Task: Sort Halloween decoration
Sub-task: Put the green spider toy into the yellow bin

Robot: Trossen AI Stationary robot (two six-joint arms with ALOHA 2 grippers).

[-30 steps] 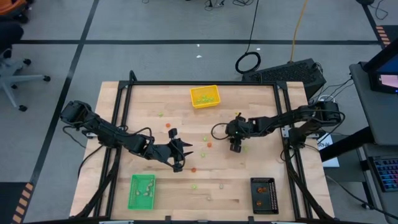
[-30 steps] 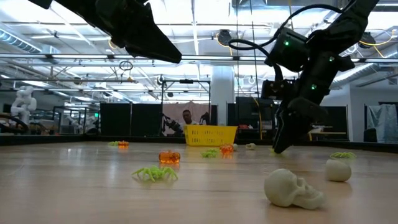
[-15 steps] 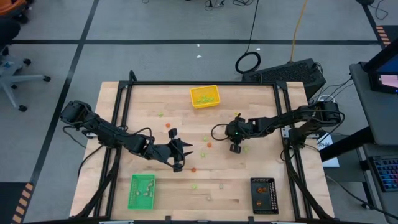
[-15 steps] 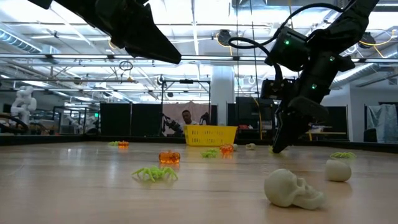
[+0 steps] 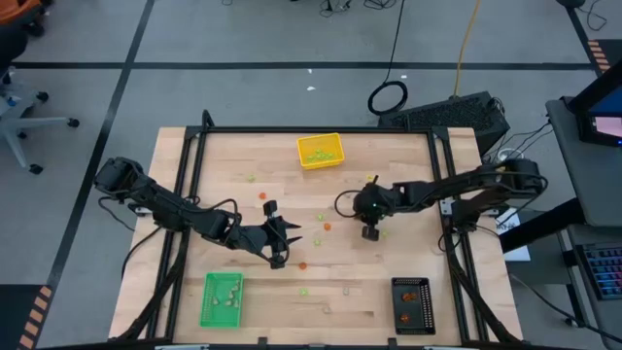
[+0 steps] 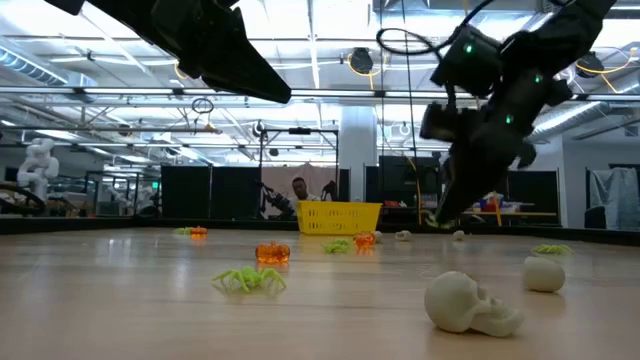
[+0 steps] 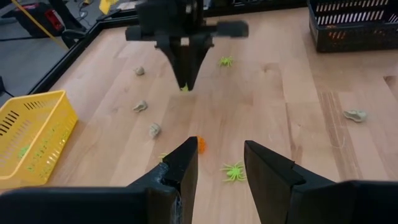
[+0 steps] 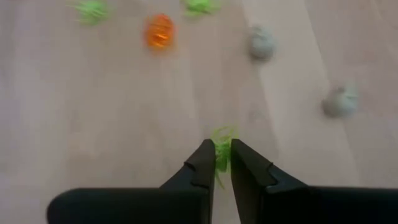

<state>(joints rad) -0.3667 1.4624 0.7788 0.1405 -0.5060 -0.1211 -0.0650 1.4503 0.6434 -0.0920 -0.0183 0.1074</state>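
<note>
Open wood lies between my claws mid-table [image 5: 194, 165]; trays block two edges: yellow tray [image 5: 320, 151], green tray [image 5: 222, 298], black tray [image 5: 413, 305].

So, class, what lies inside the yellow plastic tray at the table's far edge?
Several light green decoration pieces lie in the yellow plastic tray. Their shapes cannot be made out, and the wall may hide more.

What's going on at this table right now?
Two arms are sorting tiny Halloween pieces scattered over a wooden table into trays. The right tool has closed on a light green spider and holds it clear of the table near the middle. The left tool hangs open above the table, holding nothing. A yellow tray, green tray and black tray already hold some pieces; many lie loose.
</note>
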